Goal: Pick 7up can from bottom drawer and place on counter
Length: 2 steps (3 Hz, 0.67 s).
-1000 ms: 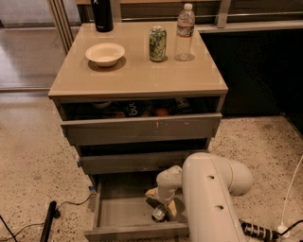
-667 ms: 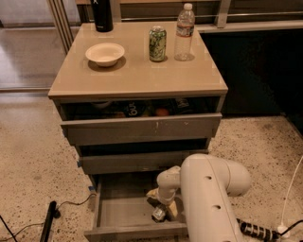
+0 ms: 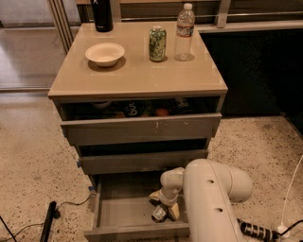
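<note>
White plastic fills the near view: the robot's arm [image 3: 210,198] bends down into the bottom drawer [image 3: 120,215], which stands pulled open with a bare grey inside. The hand [image 3: 164,207] sits low in that drawer, towards its right side, right at the 7up can [image 3: 158,214]. The small silvery can lies on the drawer floor touching the hand; the hand is open, not clamped on it. Above, the middle drawer [image 3: 142,162] is slightly out and the top drawer [image 3: 142,128] is partly open. Farther back, the beige worktop [image 3: 137,78] carries a pale bowl [image 3: 105,53], a green-patterned can [image 3: 157,43], a clear water bottle [image 3: 184,33] and a dark flask [image 3: 102,14].
</note>
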Tool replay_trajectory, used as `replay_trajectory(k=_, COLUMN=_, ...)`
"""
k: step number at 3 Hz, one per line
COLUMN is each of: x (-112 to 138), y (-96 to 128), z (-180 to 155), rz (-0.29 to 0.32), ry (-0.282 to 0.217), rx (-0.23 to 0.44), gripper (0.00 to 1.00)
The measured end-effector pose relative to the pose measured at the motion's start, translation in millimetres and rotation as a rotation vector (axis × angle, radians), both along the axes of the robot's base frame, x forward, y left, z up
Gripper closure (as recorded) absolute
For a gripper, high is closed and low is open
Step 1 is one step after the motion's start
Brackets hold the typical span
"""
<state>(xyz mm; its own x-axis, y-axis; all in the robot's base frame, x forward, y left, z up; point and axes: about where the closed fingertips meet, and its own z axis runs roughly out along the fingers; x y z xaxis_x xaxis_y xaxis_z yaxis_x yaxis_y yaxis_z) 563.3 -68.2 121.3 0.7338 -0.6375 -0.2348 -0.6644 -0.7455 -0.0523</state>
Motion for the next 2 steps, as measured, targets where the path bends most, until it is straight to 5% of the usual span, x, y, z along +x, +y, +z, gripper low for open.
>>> replay_trajectory(k=2, x=-9.4, y=1.7, z=-4.8, rz=0.03, ry=0.054, rx=0.009, gripper=0.0)
